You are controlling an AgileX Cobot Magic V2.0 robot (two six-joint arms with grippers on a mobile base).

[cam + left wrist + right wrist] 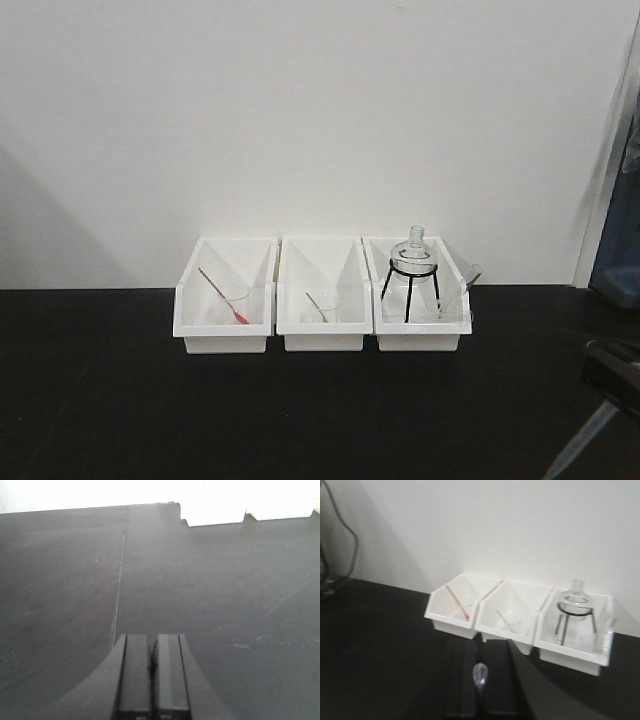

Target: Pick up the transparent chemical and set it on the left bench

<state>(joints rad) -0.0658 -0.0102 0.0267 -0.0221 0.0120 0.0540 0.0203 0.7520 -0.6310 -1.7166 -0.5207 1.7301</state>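
My right gripper [481,646] is shut on the transparent chemical [480,676], a clear pipette whose bulb shows between the fingers. In the front view this gripper [612,372] is at the lower right above the black countertop [300,420], and the pipette [582,436] slants down from it. My left gripper [152,639] is shut and empty, low over the black countertop [225,580]. No bench with a sink is in view.
Three white bins [322,300] stand in a row against the wall. The left one holds a red-filled pipette [222,295] in a beaker, the middle one a green-filled pipette [318,305], and the right one a glass flask on a black tripod [412,262].
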